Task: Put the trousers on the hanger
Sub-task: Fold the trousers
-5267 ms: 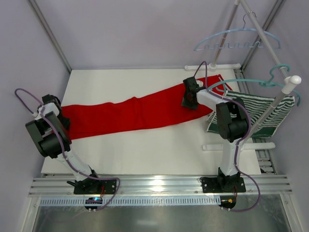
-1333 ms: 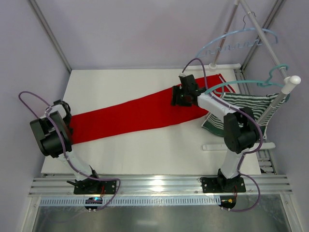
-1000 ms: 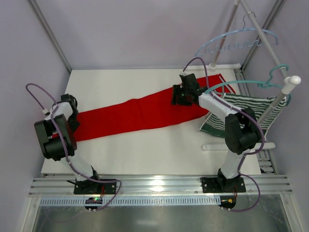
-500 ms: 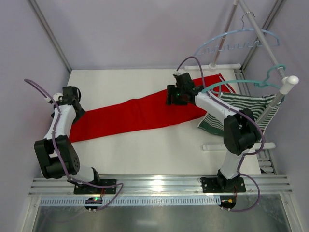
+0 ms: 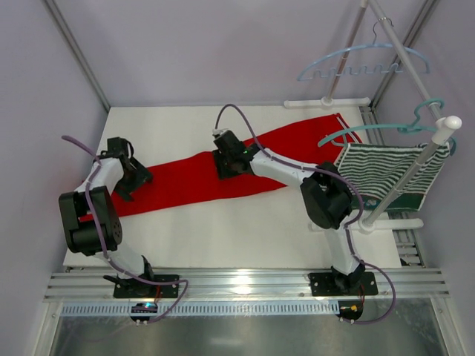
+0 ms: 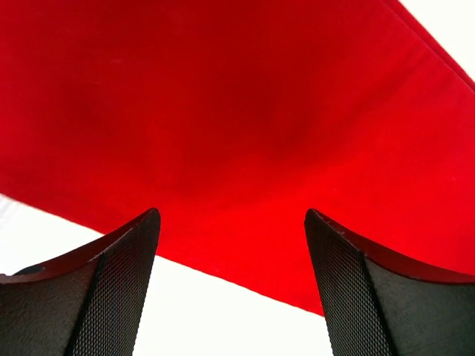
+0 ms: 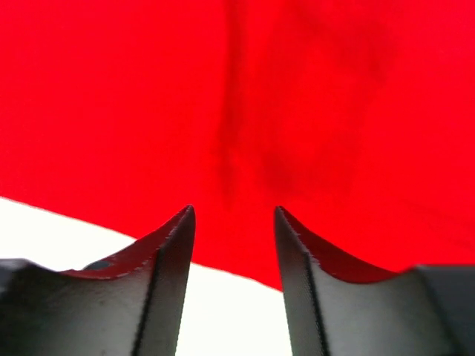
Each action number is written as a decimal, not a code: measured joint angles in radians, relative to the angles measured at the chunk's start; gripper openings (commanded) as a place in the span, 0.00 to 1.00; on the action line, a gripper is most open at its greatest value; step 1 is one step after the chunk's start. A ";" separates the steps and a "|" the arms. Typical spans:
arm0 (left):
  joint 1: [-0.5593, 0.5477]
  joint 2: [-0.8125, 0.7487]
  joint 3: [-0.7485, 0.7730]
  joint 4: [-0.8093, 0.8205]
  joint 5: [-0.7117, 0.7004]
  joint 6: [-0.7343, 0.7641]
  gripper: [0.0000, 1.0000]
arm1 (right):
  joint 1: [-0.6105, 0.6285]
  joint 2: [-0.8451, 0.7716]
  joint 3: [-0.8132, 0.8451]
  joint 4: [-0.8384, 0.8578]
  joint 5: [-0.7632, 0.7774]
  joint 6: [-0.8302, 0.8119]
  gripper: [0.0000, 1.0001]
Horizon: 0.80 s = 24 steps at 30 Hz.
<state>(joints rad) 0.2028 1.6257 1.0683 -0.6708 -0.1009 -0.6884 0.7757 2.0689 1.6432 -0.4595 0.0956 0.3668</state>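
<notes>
Two tools poised over the trousers (image 5: 185, 178), which lie flat on the counter (image 5: 223, 230).
The trousers stretch diagonally from the counter's left side to its far right corner. The left tool (image 6: 230, 213) stands wide above the cloth near the leg end, with nothing between its jaws. The right tool (image 7: 234, 209) is narrower but parted, over the middle of the trousers and gripping nothing. The hanger (image 5: 364, 63) hangs on the slanted rail at far right, well apart from the trousers.
</notes>
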 measured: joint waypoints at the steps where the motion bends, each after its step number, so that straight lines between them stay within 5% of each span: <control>1: -0.002 0.002 -0.002 0.006 0.015 0.002 0.79 | 0.005 0.019 0.014 0.001 0.003 0.000 0.42; 6: -0.035 0.001 -0.003 0.038 0.071 0.017 0.80 | 0.020 0.104 0.084 0.002 0.006 -0.018 0.23; 19: -0.084 -0.170 -0.048 0.047 0.083 0.028 0.82 | 0.109 0.287 0.340 -0.040 0.012 -0.063 0.21; 24: -0.048 -0.152 -0.050 0.015 0.019 0.019 0.93 | 0.084 0.303 0.305 -0.056 0.019 0.014 0.18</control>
<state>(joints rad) 0.1551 1.4738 1.0187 -0.6559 -0.0822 -0.6697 0.8600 2.3714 1.9484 -0.5152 0.1143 0.3805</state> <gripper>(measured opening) 0.866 0.191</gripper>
